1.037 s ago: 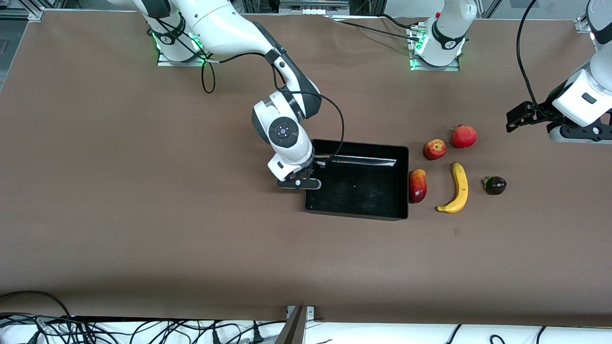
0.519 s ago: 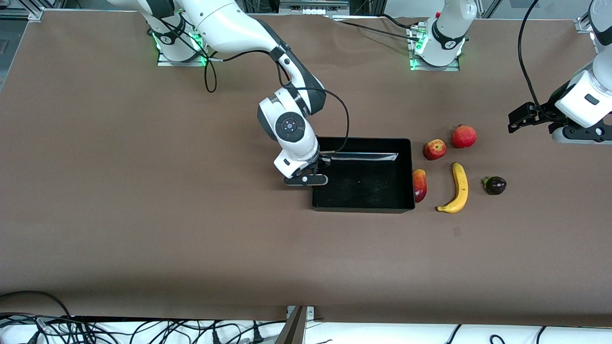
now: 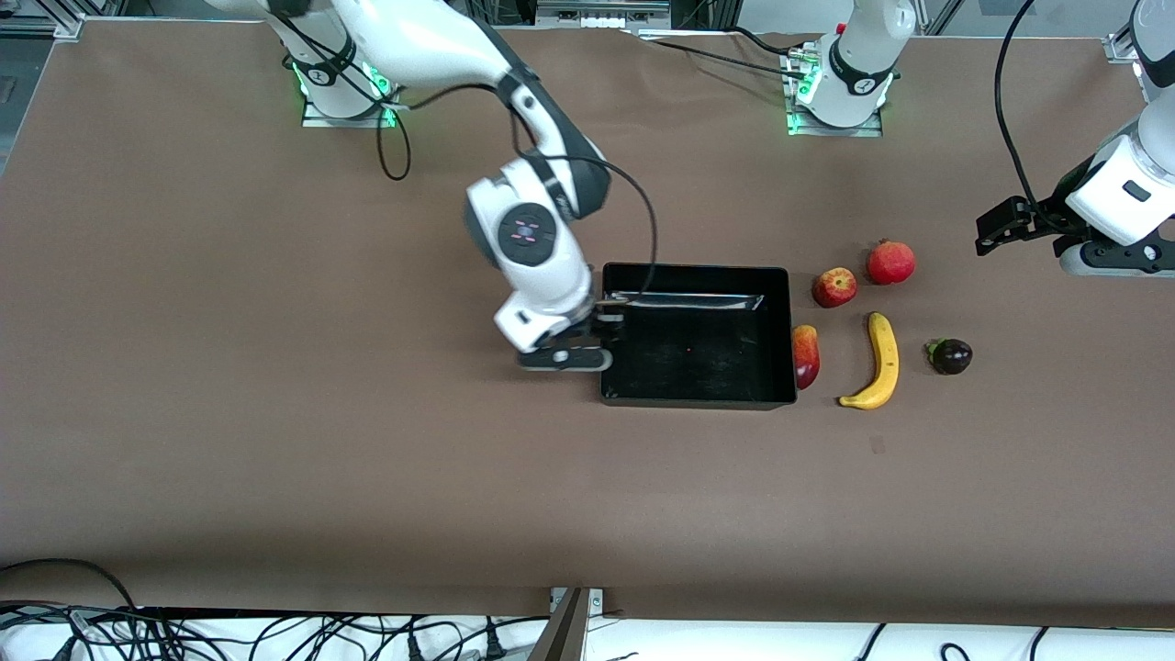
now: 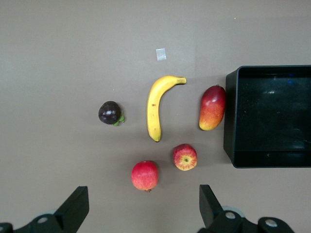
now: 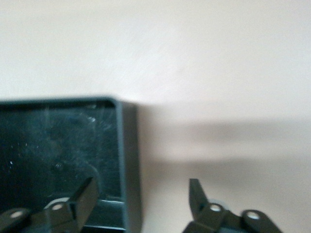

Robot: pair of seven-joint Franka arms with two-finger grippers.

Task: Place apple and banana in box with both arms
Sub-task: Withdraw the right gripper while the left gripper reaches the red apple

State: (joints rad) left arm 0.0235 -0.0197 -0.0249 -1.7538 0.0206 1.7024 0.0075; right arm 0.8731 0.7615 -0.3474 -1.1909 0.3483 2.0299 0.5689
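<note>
- Two white jointed robot arms with black two-finger grippers are seen over a brown table (image 3: pixel 275 413).
- The right gripper (image 5: pixel 143 196) is seen raised well above the shallow black rectangular plastic box (image 3: pixel 698 390), over the wall toward the right arm's end of the table; its fingers are spread apart above that wall, one over the glossy inside and one outside, and nothing is clamped between them.
- The left gripper (image 4: pixel 141 208) is held up in the air with its fingers wide apart and empty, over bare table toward the left arm's end, and that arm waits.
- The small round red apple with yellowish streaks (image 3: pixel 834 287) lies on the table outside the box, just beside its corner toward the left arm's end.
- The curved bright yellow banana with dark tips (image 3: pixel 879 362) lies on the table nearer the front camera than the apple, well clear of the box.
- An elongated red-and-yellow oval fruit (image 3: pixel 806 355) is found between the banana and the box, touching the box wall.
- A uniformly red round fruit with a small crown (image 3: pixel 890 263) is placed beside the apple.
- A small dark purple round fruit (image 3: pixel 950 356) is placed beside the banana, toward the left arm's end.
</note>
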